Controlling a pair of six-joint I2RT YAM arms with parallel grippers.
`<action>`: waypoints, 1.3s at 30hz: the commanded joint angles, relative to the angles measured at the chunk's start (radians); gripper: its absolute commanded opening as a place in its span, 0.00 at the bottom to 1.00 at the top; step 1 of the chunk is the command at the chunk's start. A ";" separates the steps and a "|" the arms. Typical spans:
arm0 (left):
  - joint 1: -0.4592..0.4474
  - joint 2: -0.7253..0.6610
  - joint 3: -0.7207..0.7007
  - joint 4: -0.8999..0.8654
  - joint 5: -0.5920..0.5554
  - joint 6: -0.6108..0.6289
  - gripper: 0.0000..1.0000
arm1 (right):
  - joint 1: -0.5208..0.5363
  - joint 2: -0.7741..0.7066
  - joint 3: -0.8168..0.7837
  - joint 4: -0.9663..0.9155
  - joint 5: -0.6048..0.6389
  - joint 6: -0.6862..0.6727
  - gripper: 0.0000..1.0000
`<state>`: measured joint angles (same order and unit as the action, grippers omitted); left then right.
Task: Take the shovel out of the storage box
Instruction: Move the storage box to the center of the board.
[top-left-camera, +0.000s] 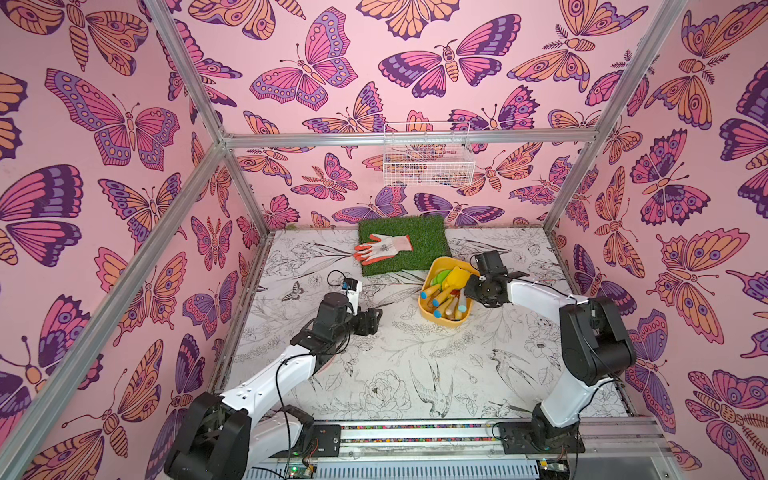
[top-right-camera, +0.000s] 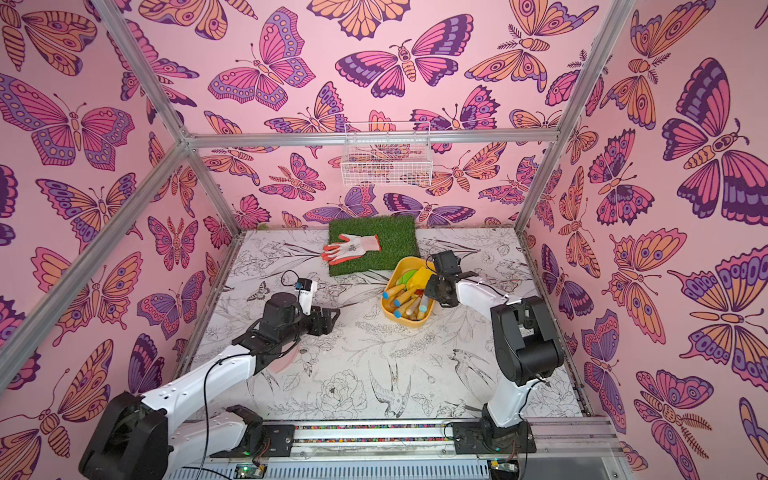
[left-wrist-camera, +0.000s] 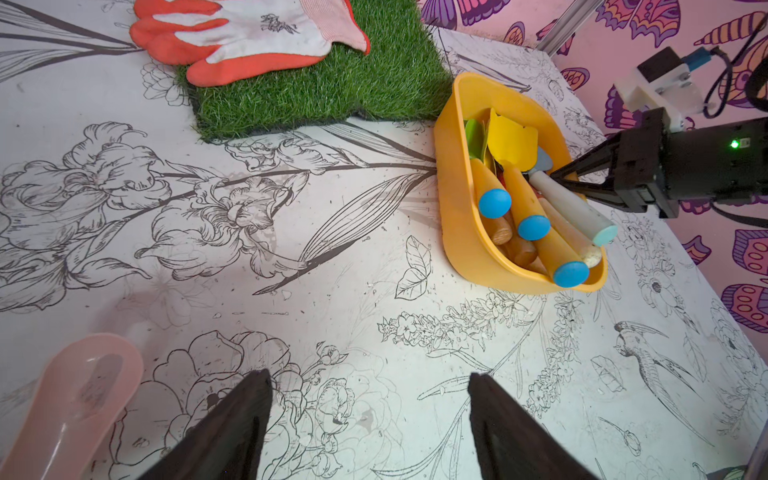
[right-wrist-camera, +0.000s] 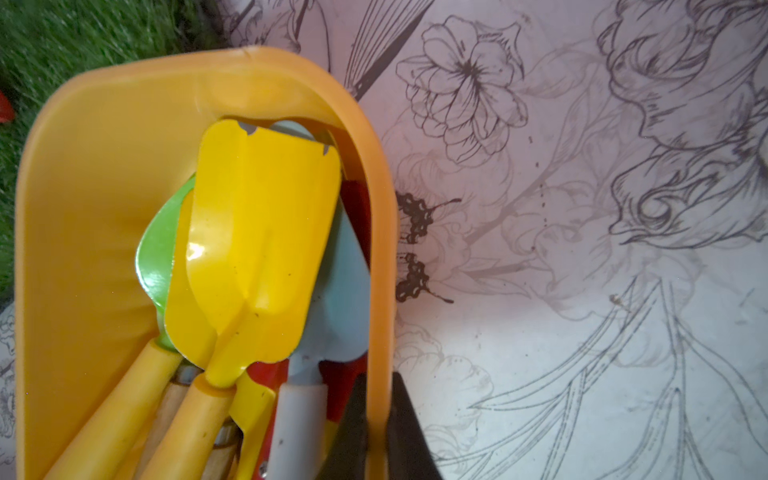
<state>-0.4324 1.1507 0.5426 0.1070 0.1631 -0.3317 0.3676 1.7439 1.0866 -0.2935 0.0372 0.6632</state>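
Observation:
The yellow storage box (top-left-camera: 446, 325) (top-right-camera: 406, 324) stands right of the table's middle, its far end against the grass mat. Several hand tools lie in it. On top is a yellow-bladed shovel (top-left-camera: 456, 277) (top-right-camera: 419, 277) (left-wrist-camera: 510, 141) (right-wrist-camera: 257, 241) with an orange, blue-capped handle. My right gripper (top-left-camera: 471, 286) (right-wrist-camera: 376, 378) is shut on the box's right wall (right-wrist-camera: 380, 249), one finger inside and one outside, touching no tool. My left gripper (top-left-camera: 376, 320) (left-wrist-camera: 370, 374) hovers open and empty over the table, left of the box (left-wrist-camera: 457, 232).
A green grass mat (top-left-camera: 403, 243) with an orange and white glove (top-left-camera: 382, 247) lies at the back. A white wire basket (top-left-camera: 428, 160) hangs on the back wall. A pink scoop (left-wrist-camera: 75, 399) lies on the table beside my left gripper.

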 joint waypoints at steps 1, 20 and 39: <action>-0.005 0.007 -0.001 0.014 -0.015 -0.007 0.80 | 0.046 -0.057 -0.037 -0.055 -0.038 -0.043 0.00; -0.002 0.001 0.018 -0.048 -0.106 -0.062 0.74 | 0.411 -0.153 -0.088 0.033 -0.023 0.062 0.00; 0.024 0.105 0.065 -0.109 -0.063 -0.128 0.58 | 0.485 0.004 0.134 0.034 0.031 0.110 0.21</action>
<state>-0.4183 1.2343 0.5907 0.0296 0.1047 -0.4381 0.8463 1.7981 1.1568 -0.2527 0.0162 0.7925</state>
